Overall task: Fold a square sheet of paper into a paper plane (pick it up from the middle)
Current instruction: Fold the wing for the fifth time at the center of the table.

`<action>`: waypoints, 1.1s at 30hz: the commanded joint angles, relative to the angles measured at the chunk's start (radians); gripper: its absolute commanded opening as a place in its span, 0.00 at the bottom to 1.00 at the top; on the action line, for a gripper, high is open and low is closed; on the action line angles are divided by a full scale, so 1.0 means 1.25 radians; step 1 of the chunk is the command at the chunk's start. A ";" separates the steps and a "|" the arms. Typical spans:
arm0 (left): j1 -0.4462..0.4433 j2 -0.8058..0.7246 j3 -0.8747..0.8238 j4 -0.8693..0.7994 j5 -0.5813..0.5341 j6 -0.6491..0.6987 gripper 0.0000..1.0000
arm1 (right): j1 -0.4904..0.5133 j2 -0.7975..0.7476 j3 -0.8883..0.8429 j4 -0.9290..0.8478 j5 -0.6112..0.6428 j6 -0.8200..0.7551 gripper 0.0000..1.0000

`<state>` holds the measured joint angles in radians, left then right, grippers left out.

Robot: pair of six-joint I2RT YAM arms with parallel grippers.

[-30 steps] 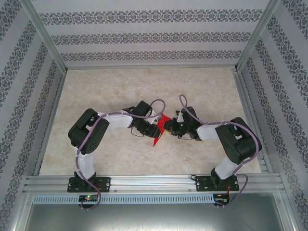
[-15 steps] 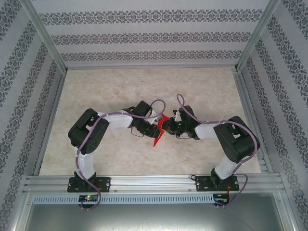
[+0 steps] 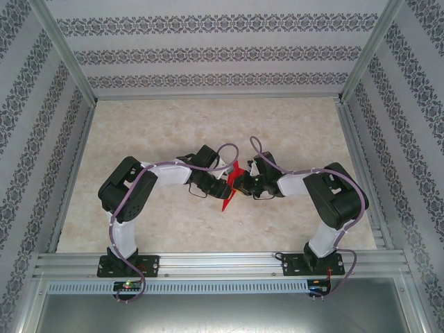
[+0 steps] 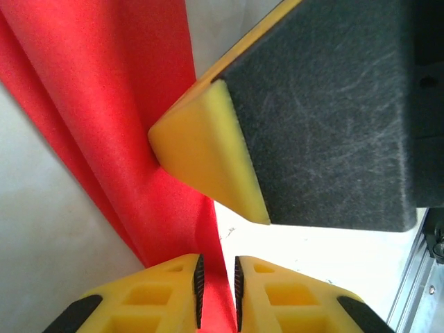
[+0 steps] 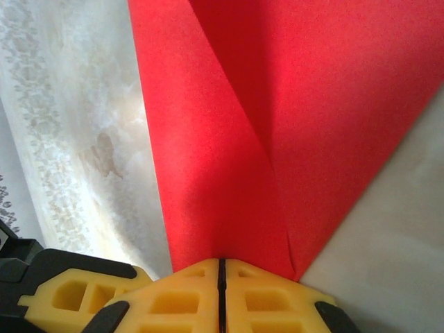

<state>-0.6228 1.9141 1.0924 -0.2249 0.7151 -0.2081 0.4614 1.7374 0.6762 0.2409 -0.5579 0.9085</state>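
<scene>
Left hand (image 4: pixel 217 281) slightly open at creased red paper (image 4: pixel 104 104), narrow gap between pads. Right hand (image 5: pixel 222 270) clamping fully shut on same paper from opposite side. Paper stretching between both hands over counter (image 3: pixel 173 125) middle, pointed tip aiming toward near edge.

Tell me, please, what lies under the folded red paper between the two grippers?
The marbled tabletop lies beneath the folded red paper and is visible around its edges. The patch directly under the paper is covered, so it cannot be checked.
</scene>
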 commanded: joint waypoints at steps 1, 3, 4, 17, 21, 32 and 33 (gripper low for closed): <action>-0.010 -0.045 -0.013 -0.005 0.016 -0.019 0.23 | 0.006 0.014 0.012 -0.085 0.052 -0.045 0.09; -0.010 -0.062 -0.028 0.013 0.004 -0.052 0.24 | 0.008 0.019 0.012 -0.095 0.059 -0.051 0.09; -0.010 -0.070 -0.034 0.020 -0.006 -0.067 0.24 | 0.010 0.020 0.013 -0.100 0.063 -0.054 0.09; -0.042 -0.066 -0.053 0.080 -0.038 -0.150 0.19 | 0.015 0.041 0.016 -0.108 0.071 -0.068 0.08; -0.053 -0.038 -0.039 0.059 -0.037 -0.142 0.17 | 0.014 0.043 0.011 -0.102 0.068 -0.067 0.08; -0.063 -0.015 -0.039 0.059 -0.038 -0.136 0.17 | 0.013 0.036 0.006 -0.107 0.073 -0.071 0.08; -0.066 -0.014 -0.039 0.061 -0.038 -0.136 0.17 | 0.013 0.036 0.005 -0.105 0.073 -0.070 0.08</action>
<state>-0.6842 1.8732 1.0271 -0.1555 0.6697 -0.3763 0.4694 1.7435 0.7048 0.1871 -0.5396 0.8524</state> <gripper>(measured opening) 0.170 0.083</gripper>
